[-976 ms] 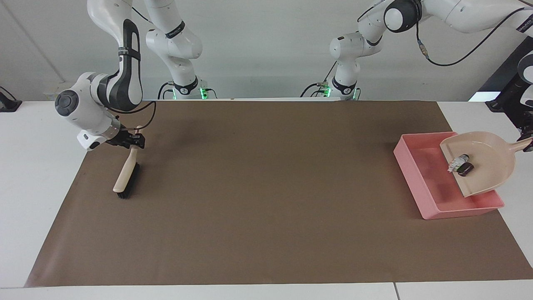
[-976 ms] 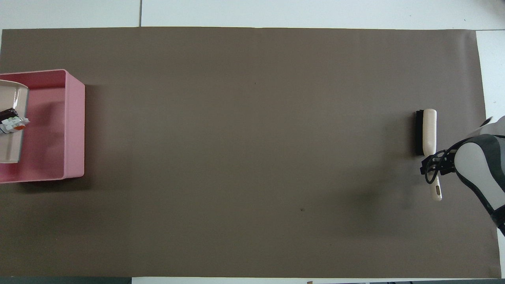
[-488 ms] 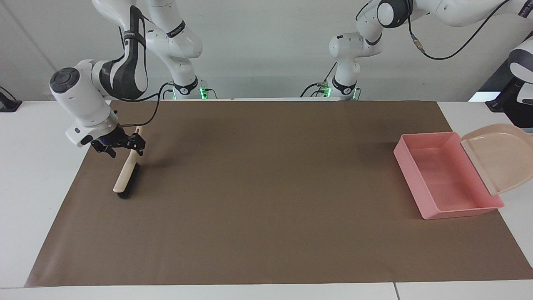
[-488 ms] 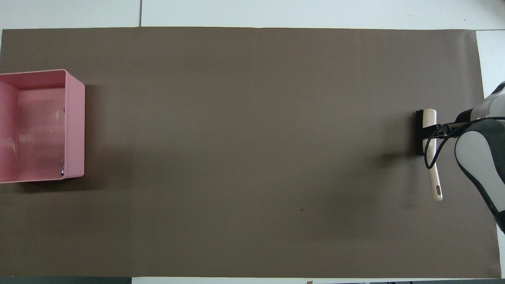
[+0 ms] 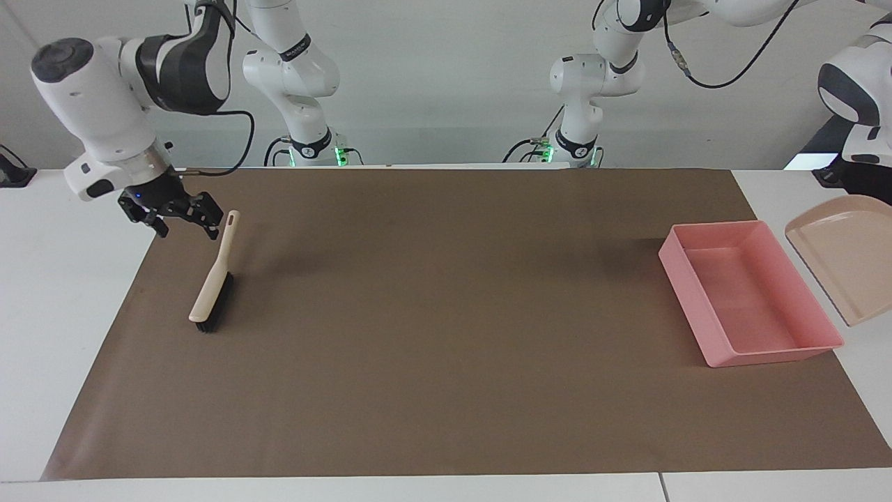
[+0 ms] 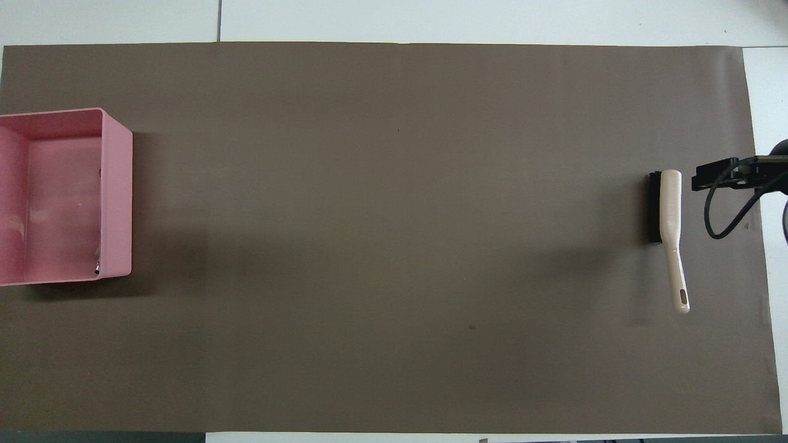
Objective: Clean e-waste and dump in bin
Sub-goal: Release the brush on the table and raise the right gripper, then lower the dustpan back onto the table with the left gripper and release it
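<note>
Pink bin on the brown mat, brush lying apart, dustpan held off the mat's end

Pink plastic forms the one bin (image 5: 749, 296), a shallow rectangular tray standing on the brown mat (image 5: 446, 321) at the left arm's end of the worktop (image 5: 42, 314). Its long axis runs toward and away from the robots, skewed a little in the facing view. No e-waste piece can be made out clearly inside; in the overhead view only a tiny dark speck shows near one inner corner, too small to name.

One beige dustpan (image 5: 847, 254) hangs in the air beside the bin, over the white worktop past the mat's edge, its flat mouth edge turned toward the bin. The left gripper lies outside both views; it is closed on the dustpan.

One beige brush (image 5: 212, 282) with black bristles lies on the mat at the right arm's end, its long axis also running toward and away from the robots, handle pointing toward them. The right gripper (image 5: 182, 222) hovers high above the brush, fingers spread apart and clasping nothing.
</note>
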